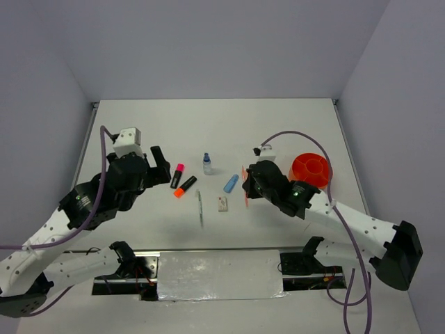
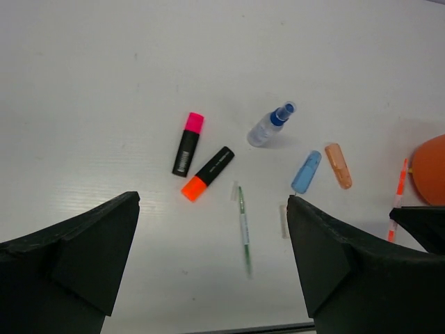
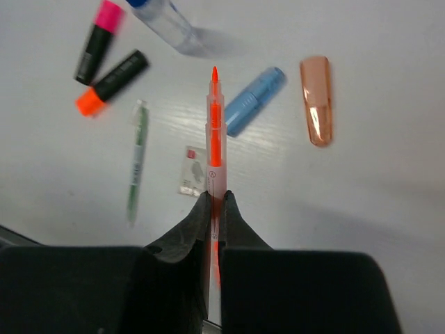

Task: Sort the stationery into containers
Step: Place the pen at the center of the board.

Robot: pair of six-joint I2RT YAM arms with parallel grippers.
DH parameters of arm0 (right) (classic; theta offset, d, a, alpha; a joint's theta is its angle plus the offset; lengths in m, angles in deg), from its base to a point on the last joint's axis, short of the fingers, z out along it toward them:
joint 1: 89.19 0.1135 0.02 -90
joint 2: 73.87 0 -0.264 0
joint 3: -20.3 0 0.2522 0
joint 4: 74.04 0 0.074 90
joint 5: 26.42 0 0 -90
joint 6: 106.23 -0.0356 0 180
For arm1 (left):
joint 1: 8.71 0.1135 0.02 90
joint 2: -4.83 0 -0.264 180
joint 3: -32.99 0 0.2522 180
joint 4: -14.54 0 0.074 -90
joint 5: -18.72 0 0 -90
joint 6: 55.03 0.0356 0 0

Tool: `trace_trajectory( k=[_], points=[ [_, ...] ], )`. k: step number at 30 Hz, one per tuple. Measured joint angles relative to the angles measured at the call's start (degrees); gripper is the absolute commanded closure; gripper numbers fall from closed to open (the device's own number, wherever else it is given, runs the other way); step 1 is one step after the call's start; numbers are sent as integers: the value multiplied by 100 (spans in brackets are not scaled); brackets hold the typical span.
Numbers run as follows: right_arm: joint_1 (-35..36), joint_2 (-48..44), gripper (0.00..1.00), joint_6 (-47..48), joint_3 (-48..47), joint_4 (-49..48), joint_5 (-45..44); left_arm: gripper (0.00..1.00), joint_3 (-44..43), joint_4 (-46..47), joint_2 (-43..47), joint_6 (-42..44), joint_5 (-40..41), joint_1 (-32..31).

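Gripping: the right gripper (image 3: 215,198) is clamped on the orange pen (image 3: 215,132); the pen's shaft runs out past the fingertips toward 12 o'clock in the right wrist view.
Right gripper, place: in the top view it sits at 9 o'clock of the orange bowl (image 1: 311,156), near it but apart.
Left gripper: the left gripper (image 2: 212,200) has its jaws spread wide with nothing between them; in the top view it sits at 9 o'clock of the highlighters.
Highlighters: pink-capped highlighter (image 2: 187,144) and orange-capped highlighter (image 2: 207,173) lie just beside each other on the counter (image 1: 278,125).
Bottle: blue-capped bottle (image 1: 206,163) at 12 o'clock of the spread, seemingly upright.
Markers: blue marker (image 2: 306,172) at 5 o'clock of the bottle; peach marker (image 2: 338,165) just beside it at 3 o'clock.
Silver pen: silver pen (image 1: 199,207) lies flat at 5 o'clock of the orange-capped highlighter.
White block: white block (image 1: 222,204) sits between the silver pen and the blue marker.
Bowl: at 3 o'clock of the stationery, inner dividers showing.
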Motion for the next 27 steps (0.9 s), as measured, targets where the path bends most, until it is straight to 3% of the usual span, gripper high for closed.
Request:
trace_trajectory(
  k=[6,11,15,27],
  points=[
    [0,721,100,-179,83,282,-155,1,-236,-769,564,323,588,0],
    [0,1300,100,-254,85,192,-140,1,601,-682,1303,590,1117,4],
    [0,1659,99,-258,85,144,-107,1,1108,-651,1478,660,1121,70],
    [0,1864,100,-299,83,-28,90,1,1165,-442,1628,774,1117,118]
  ],
)
